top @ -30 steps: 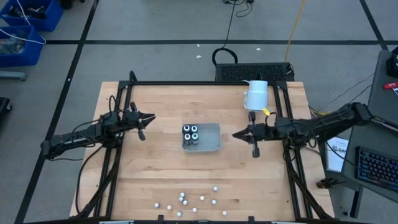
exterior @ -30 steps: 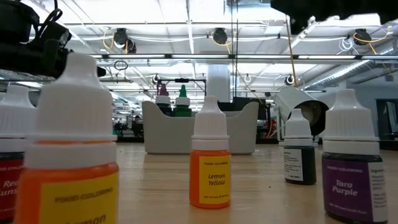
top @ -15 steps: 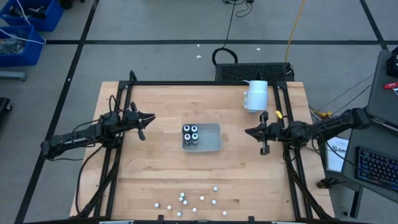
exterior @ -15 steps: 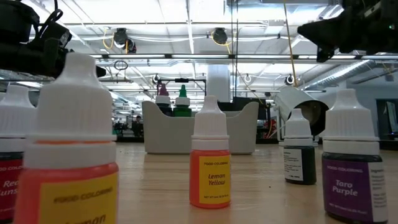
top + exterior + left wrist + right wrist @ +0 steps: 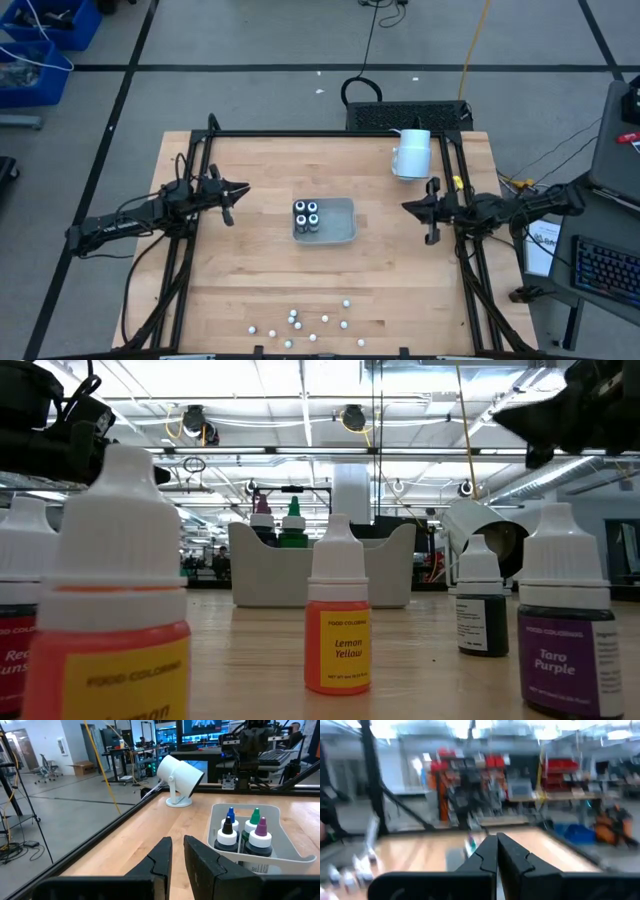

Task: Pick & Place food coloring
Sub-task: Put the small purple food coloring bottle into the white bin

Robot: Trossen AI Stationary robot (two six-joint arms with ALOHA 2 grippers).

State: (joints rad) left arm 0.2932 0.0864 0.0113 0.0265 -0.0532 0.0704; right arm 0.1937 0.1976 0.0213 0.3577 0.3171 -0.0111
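Four food coloring bottles (image 5: 306, 215) with dark bodies stand upright in a pale grey tray (image 5: 340, 228) at the table's middle; in the left wrist view the bottles (image 5: 242, 832) show coloured caps. Several more small food coloring bottles (image 5: 300, 322) stand loose near the table's near edge, among them a lemon yellow one (image 5: 338, 622) and a purple one (image 5: 565, 630). My left gripper (image 5: 245, 188) hovers left of the tray, its fingers (image 5: 165, 851) a narrow gap apart with nothing between them. My right gripper (image 5: 405, 207) hovers right of the tray, shut and empty (image 5: 496, 840).
A white mug-like cylinder (image 5: 411, 153) on a small foot stands at the far right of the table. Black rails (image 5: 190, 240) run along the table's left and right sides. Bare wood lies between the tray and the loose bottles.
My right gripper has drawn back from the tray toward the table's right edge and has come down lower. The left arm, the tray and all the bottles have kept still.
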